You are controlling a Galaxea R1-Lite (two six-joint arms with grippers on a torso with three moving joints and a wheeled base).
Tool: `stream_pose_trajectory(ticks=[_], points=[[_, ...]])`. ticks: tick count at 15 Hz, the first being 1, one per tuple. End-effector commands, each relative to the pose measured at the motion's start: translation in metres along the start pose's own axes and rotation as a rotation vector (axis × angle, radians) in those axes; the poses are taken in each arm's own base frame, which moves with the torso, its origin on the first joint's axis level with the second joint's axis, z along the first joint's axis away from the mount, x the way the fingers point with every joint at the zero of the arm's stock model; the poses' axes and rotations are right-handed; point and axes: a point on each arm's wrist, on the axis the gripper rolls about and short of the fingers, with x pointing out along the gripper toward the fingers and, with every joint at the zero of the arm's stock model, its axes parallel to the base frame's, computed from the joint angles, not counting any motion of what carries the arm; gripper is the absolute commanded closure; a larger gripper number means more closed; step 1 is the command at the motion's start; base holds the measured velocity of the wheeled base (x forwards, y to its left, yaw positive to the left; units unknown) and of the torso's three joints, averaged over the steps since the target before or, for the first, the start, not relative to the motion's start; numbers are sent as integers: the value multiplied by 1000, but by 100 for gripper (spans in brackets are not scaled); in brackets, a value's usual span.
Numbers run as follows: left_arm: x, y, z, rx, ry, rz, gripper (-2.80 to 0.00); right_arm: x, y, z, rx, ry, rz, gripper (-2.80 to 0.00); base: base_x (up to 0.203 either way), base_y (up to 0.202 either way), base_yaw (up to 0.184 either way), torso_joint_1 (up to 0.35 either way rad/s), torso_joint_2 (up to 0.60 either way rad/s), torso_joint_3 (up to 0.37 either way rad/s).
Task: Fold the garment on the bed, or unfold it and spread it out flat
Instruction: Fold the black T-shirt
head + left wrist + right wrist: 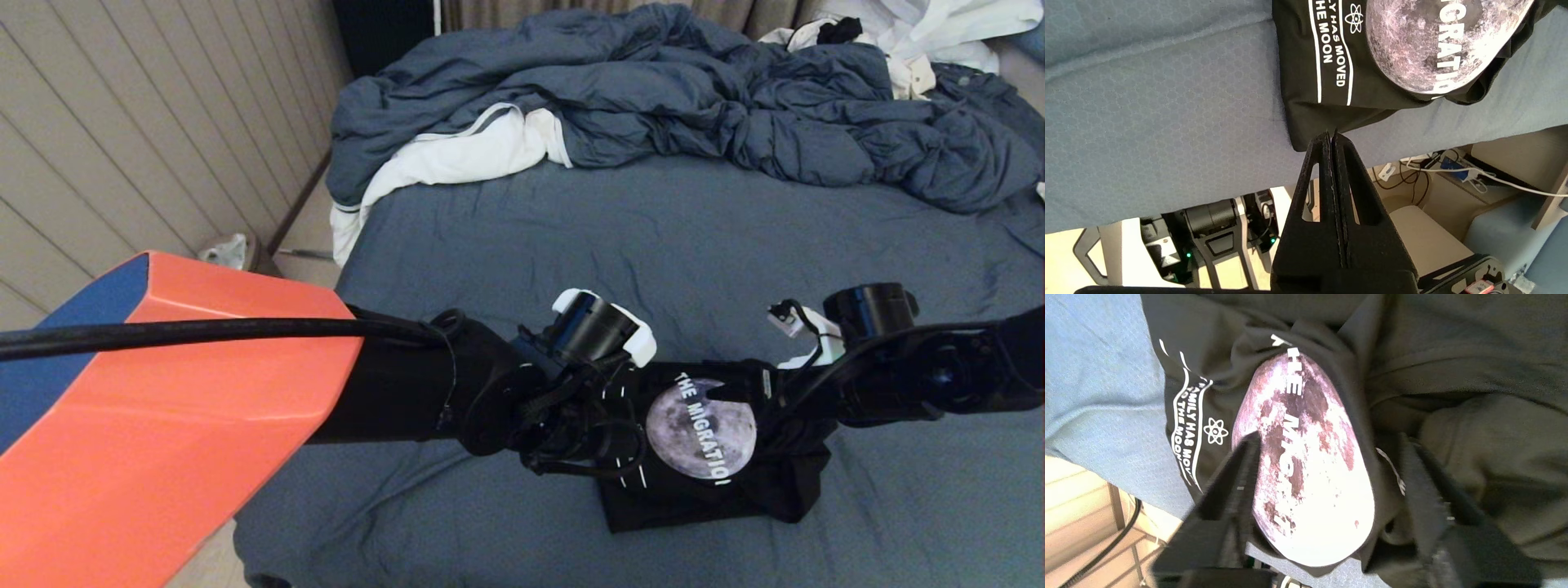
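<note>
Black knit T-shirt with grey moon print [700, 429] partly hidden in head view beneath both black arms; white lettering there cut short by a fold; left fingertip pair unseen there; blurred black right gripper fingers [1237, 490] in right wrist view.

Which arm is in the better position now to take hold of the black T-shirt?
Probably the right. The right gripper is open with the T-shirt moon print between its fingers. The left gripper is shut at the shirt's edge and seems to hold nothing.
</note>
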Motion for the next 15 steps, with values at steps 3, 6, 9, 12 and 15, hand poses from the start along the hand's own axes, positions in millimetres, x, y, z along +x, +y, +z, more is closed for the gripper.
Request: stream_pose_trajectory(ticks=[3,6,9,12,15], points=[[6,2,-2,-8,10,10,0,11,2,-11,2,51,13,-280,0,0,0,0,0,0],[6,2,-2,-8,10,10,0,12,4,-13,-2,58,19,0,0,0,0,0,0,0],[7,2,-2,-8,10,11,0,10,7,-17,-18,67,24,0,0,0,0,0,0,0],[9,3,-3,-8,13,13,0,10,6,-18,-28,72,27,0,0,0,0,0,0,0],[9,3,-3,-7,15,15,0,-3,12,-7,-39,17,33,0,0,0,0,0,0,0]])
